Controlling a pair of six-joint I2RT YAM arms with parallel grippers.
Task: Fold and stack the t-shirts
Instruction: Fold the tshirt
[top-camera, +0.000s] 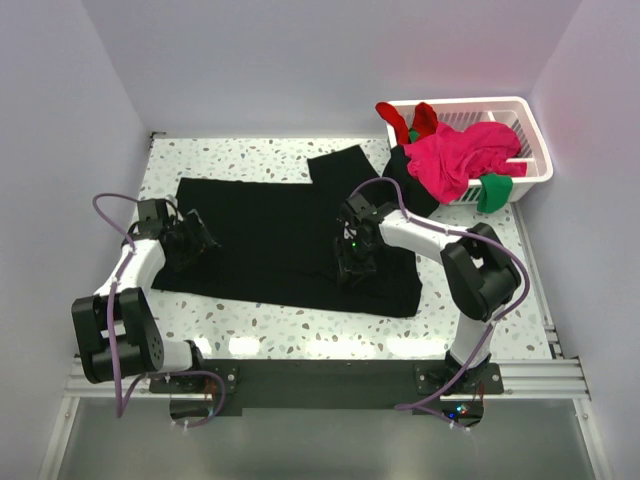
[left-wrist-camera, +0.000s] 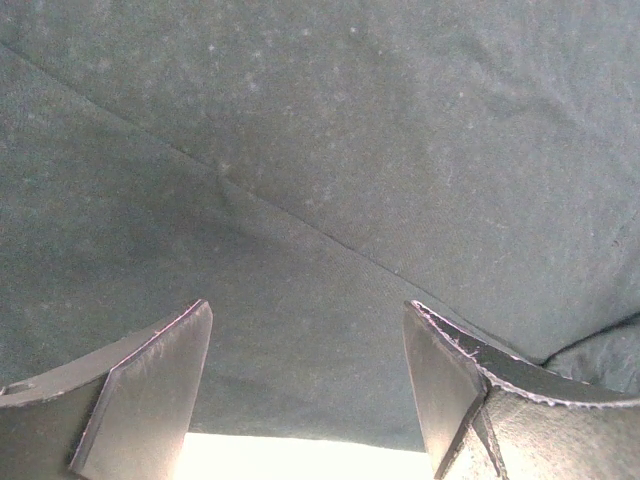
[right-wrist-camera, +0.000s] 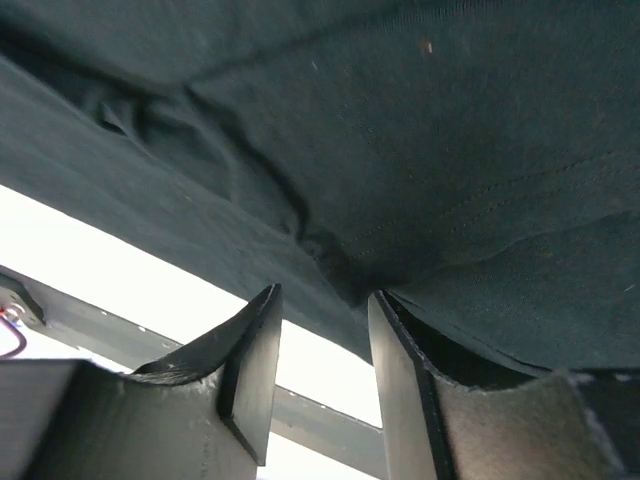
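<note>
Lying flat on the table (top-camera: 240, 155), the black t-shirt (top-camera: 270, 235) ran beneath the left gripper (top-camera: 192, 243) and right gripper (top-camera: 355, 262). Left wrist view: jaws stood released, cloth just beyond them. Right wrist view: jaws were closing on a bunched fold at their tips.

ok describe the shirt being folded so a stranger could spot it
On the speckled table, left of the white basket in the far right corner, a large black t-shirt lies spread flat. The left claw and right claw are both over it. The pink shirt and red shirt sit bunched in the basket; this one is laid out.
</note>
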